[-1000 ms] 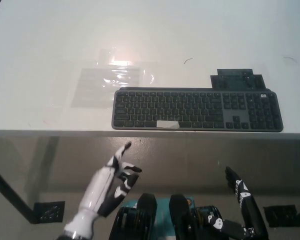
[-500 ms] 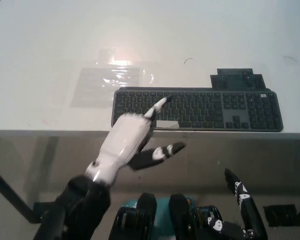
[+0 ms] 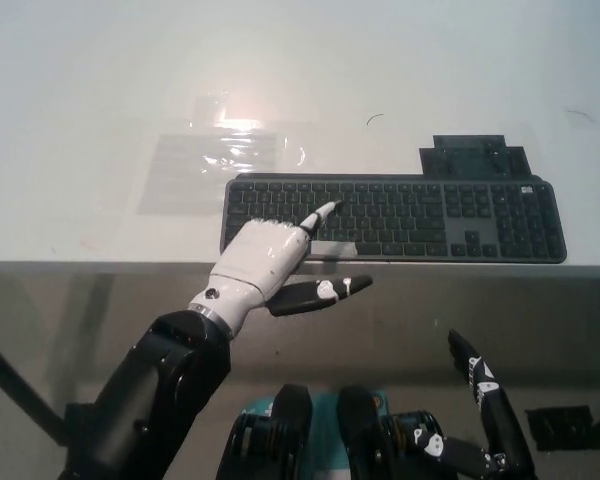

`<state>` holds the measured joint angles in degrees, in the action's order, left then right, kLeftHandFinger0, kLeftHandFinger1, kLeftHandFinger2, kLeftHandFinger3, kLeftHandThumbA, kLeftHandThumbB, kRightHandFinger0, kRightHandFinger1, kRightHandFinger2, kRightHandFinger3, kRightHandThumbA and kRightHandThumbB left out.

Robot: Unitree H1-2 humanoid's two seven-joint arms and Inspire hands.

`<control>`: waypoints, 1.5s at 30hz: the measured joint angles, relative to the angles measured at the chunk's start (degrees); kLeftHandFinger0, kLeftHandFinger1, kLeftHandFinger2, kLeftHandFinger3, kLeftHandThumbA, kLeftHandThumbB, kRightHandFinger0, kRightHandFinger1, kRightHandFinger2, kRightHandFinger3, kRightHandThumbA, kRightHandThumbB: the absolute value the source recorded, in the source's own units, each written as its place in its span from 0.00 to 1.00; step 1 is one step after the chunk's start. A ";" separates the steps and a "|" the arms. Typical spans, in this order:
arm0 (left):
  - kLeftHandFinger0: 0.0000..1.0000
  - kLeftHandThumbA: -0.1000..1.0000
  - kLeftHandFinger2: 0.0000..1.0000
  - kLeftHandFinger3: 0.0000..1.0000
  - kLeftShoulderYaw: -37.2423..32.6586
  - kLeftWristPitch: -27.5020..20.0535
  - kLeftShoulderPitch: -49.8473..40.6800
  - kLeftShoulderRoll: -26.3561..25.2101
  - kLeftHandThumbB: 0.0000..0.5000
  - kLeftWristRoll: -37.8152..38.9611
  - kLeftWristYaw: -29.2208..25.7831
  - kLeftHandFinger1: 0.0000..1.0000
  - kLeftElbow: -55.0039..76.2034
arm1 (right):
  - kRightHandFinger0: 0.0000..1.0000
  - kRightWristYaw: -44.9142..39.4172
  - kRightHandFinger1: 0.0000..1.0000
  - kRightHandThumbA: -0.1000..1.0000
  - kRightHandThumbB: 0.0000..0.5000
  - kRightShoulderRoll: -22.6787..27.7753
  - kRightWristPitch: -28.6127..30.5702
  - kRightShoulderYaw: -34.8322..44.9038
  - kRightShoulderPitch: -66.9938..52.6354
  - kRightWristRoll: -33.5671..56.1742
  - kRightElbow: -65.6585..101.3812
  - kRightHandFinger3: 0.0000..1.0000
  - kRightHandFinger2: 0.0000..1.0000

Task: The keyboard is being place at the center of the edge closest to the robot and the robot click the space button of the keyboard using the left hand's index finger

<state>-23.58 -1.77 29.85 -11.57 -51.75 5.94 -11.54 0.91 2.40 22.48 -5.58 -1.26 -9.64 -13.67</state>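
Half done: keyboard (image 3: 430,215) in place, space bar (image 3: 338,249) not yet pressed.
It lies along the tabletop's (image 3: 100,100) near edge, slightly right of centre. My left hand (image 3: 260,262) hovers over its left keys, fingers (image 3: 325,212) holding nothing: index stretched out, thumb splayed, the rest curled. The tip looks just past the space bar. My right hand (image 3: 485,395) rests low, right.

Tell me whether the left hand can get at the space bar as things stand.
Probably yes: the left hand hovers over the keyboard, its extended finger just beyond the pale-marked space bar, with nothing between them. The right hand rests low.
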 measured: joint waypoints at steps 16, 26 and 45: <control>0.00 1.00 0.09 1.00 -3.06 4.66 -0.45 0.68 0.82 -1.01 2.48 0.10 -1.34 | 1.00 0.00 1.00 1.00 0.68 0.21 0.01 0.01 0.61 -0.01 0.69 1.00 1.00; 0.00 1.00 0.10 1.00 -5.42 4.68 0.01 2.15 0.76 -1.13 0.68 0.12 -7.86 | 1.00 0.03 1.00 1.00 0.68 0.28 0.01 0.00 0.90 -0.20 0.82 1.00 1.00; 0.00 1.00 0.00 1.00 -5.87 -1.54 4.42 2.93 0.83 1.80 -7.52 0.01 -19.14 | 1.00 0.07 1.00 1.00 0.68 0.20 0.00 -0.02 1.19 -0.89 0.82 1.00 1.00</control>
<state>-29.46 -3.30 34.27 -8.64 -49.94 -1.57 -30.68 0.98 2.61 22.49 -5.61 -0.06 -10.53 -12.84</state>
